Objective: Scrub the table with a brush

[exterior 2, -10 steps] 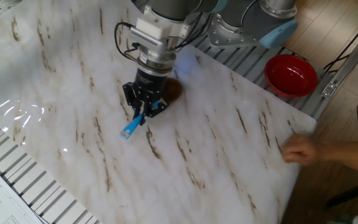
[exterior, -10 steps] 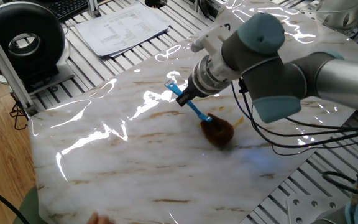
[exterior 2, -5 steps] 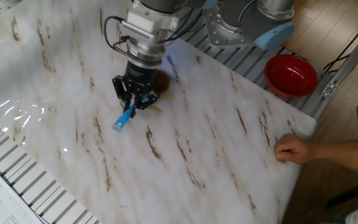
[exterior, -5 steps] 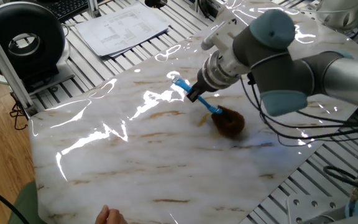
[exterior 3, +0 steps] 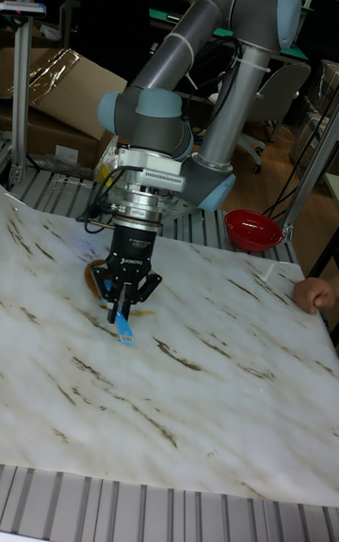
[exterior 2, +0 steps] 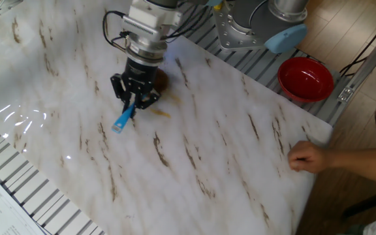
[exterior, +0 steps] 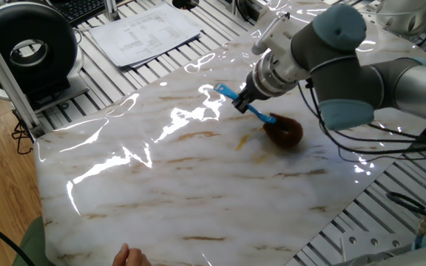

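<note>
Since the earlier frames, the pincer (exterior 2: 134,99) and the brush (exterior: 266,123) are sitting further toward the arm's side of the bench (exterior: 154,192), the fuzzy brown head now lying past the tan streak it was covering before. From the other fixed view, the same shift is showing as a slide up and to the left, with the blue handle end (exterior 2: 121,121) trailing out below the fingers. A person's hand (exterior 2: 304,157) at the bench edge is sitting where it was half a second ago.

Right now the pincer is closing narrowly on the thin blue handle of the brush, gripping it partway along, so that the handle is sticking out on one side and the brown head (exterior: 283,132) is pressing on the marble surface on the other. In the tall fixed view the pincer (exterior 3: 126,296) is pointing down at a tilt, the handle tip (exterior 3: 126,334) is slanting toward the camera, and the head (exterior 3: 97,279) is peeking out behind the fingers.

A small orange-brown stain (exterior 2: 161,113) is lying on the bench just beside the pincer. A red bowl (exterior 2: 305,78) is resting on the ribbed metal frame (exterior 2: 253,62) beyond the far bench edge, well apart from the brush. Printed sheets of paper (exterior: 148,31) are lying on the frame at the opposite end.
</note>
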You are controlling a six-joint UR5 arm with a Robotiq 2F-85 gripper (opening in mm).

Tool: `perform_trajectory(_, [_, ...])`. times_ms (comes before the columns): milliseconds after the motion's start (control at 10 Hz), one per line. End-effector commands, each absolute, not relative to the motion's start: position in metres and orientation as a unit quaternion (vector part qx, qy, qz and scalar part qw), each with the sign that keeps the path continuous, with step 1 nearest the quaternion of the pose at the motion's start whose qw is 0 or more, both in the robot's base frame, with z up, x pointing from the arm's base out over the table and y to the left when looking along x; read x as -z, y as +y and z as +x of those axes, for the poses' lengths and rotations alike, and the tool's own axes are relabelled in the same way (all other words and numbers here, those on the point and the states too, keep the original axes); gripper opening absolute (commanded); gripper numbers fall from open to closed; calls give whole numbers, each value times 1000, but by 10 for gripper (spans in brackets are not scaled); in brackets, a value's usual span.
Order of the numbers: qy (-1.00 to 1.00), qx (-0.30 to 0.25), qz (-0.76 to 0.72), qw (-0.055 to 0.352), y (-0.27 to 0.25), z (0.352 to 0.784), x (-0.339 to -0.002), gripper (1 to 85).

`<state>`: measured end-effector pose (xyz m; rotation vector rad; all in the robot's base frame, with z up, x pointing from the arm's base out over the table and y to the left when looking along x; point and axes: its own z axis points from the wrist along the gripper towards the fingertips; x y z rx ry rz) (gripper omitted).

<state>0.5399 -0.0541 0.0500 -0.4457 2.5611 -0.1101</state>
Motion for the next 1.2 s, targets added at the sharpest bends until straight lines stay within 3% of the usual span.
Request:
perform_trajectory(0, [939, 44, -190, 283, -74, 546, -59, 10])
perform_trajectory(300, [936, 21, -180, 300, -70, 550, -56, 10])
perform_trajectory(600, [949, -72, -95, 292, -30, 542, -53, 10])
perform_trajectory(1100, [945, -100, -56, 306, -3, 550, -53, 10])
